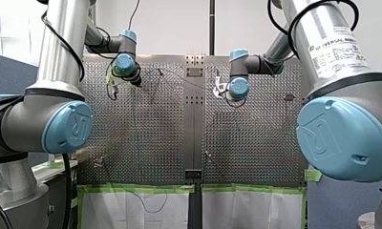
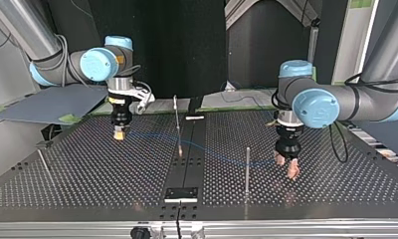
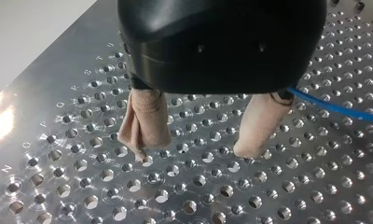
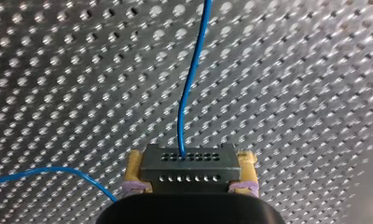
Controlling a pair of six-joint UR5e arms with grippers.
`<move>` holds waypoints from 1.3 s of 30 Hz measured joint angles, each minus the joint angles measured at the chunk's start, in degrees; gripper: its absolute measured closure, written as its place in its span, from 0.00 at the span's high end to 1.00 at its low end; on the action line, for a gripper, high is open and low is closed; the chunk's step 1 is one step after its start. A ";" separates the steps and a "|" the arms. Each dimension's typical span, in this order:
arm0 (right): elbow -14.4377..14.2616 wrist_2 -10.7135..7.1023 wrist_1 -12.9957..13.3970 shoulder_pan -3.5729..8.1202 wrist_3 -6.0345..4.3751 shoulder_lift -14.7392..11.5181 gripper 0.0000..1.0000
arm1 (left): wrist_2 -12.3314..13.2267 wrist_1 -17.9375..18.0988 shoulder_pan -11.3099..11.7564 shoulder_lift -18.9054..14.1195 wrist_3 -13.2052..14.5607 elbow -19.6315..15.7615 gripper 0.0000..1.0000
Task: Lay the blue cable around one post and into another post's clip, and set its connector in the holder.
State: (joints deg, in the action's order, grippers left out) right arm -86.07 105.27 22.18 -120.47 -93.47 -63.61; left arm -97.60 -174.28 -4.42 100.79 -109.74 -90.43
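A thin blue cable [image 2: 212, 152] lies in a curve across the perforated table between the two arms. Its dark grey connector [image 4: 189, 173] sits between the yellow pads of my right gripper [image 4: 190, 163], which is shut on it; the cable [image 4: 191, 84] runs straight ahead from it. In the top view my right gripper [image 2: 120, 133] hangs just above the plate at the left. My left gripper [image 2: 290, 169] stands open at the right with beige pads [image 3: 145, 126] near the plate and nothing between them. The cable [image 3: 334, 106] passes beside it.
A tilted thin post [image 2: 176, 119] stands in the middle, an upright post [image 2: 247, 169] nearer my left gripper, and a slanted one [image 2: 44, 162] at the top view's far left. A black holder block [image 2: 181, 194] sits at the near middle edge.
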 joint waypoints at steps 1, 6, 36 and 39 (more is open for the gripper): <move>-0.52 0.00 0.53 0.10 -0.07 0.00 0.15 | 0.00 0.00 0.00 0.01 -0.01 0.00 1.00; -3.41 0.01 3.41 0.91 -0.67 0.35 0.15 | -0.01 -0.01 0.00 -0.03 -0.03 0.00 1.00; -19.79 2.55 19.79 5.33 -1.84 15.21 0.15 | -0.17 0.16 0.52 -0.02 -0.03 0.01 1.00; -21.48 2.09 21.48 6.70 -1.87 15.65 0.15 | -0.22 0.16 0.53 -0.01 -0.03 0.00 1.00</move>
State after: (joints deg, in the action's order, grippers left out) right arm -107.55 107.36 43.66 -113.77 -95.34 -47.96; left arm -97.82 -174.12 -3.89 100.78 -109.77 -90.43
